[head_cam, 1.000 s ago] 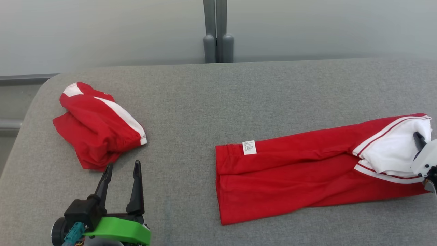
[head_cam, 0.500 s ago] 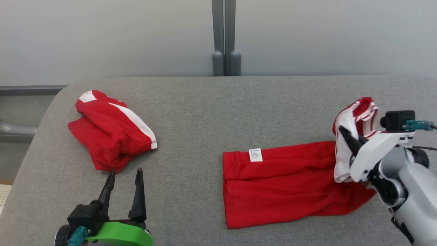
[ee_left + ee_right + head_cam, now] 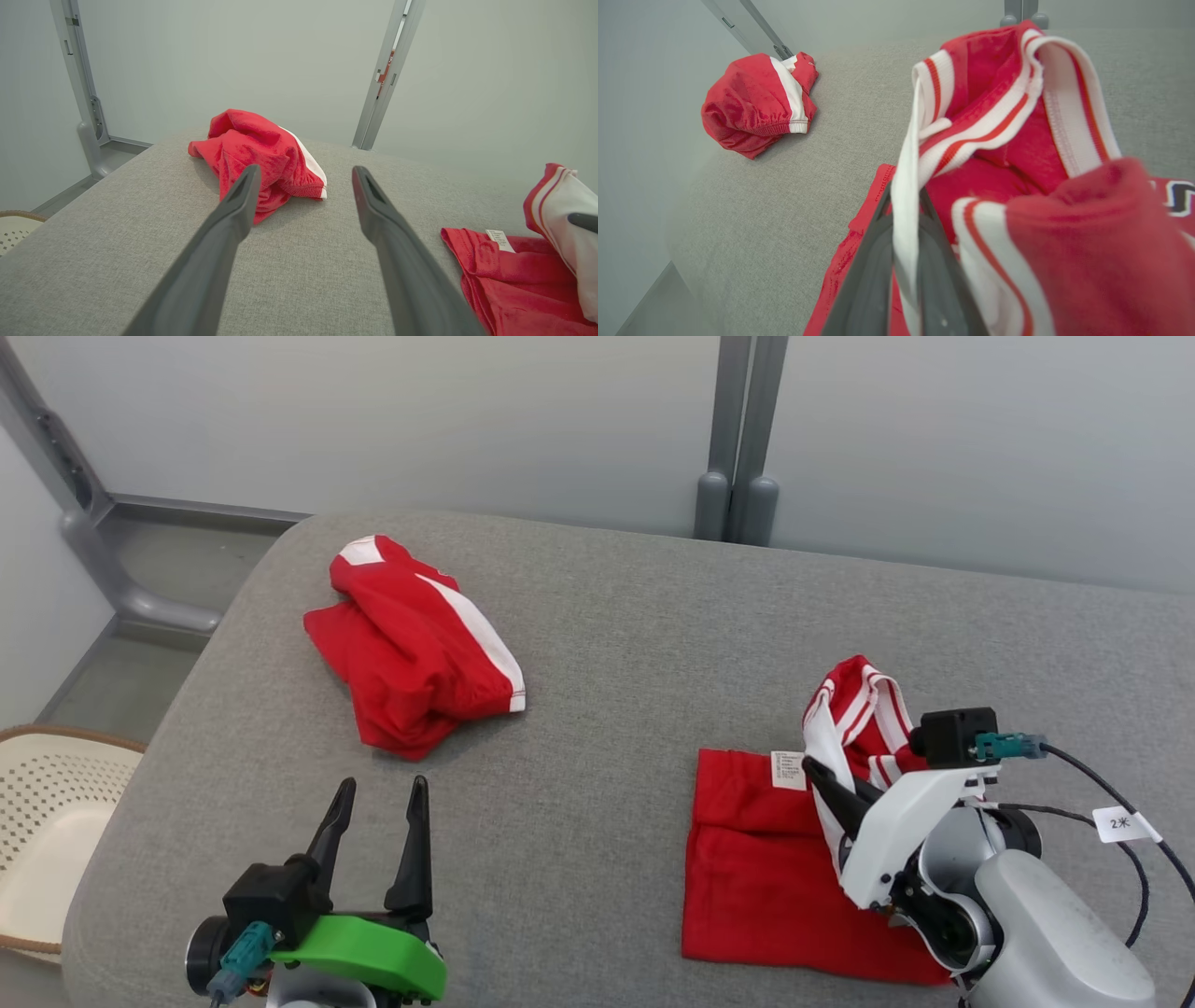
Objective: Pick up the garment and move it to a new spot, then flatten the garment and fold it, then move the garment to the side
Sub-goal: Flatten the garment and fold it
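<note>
Grey cloth-covered table top (image 3: 607,635): coarse matt weave is noted, slightly nubbed.
Red soft-cloth garment with white striped trim (image 3: 756,877): fine matt knit, faintly fuzzy; the trim is ribbed and stitched.
Small white sewn-in label (image 3: 787,770): smooth, printed.
Crumpled red cloth bundle with a white band (image 3: 411,644): the same matt knit is recorded.
Left gripper (image 3: 383,786): matt dark plastic fingers, smooth green plastic mount.
Right gripper (image 3: 814,767): glossy white plastic shell.
Cream perforated basket (image 3: 47,784): smooth plastic.
Grey upright posts (image 3: 738,429): smooth painted metal.

My left gripper (image 3: 383,786) sits low on my left side, fingers spread wide, pointing forward, holding nothing. My right gripper (image 3: 814,767) points up and leftward, fingers closed tight on the garment (image 3: 747,877) edge.
</note>
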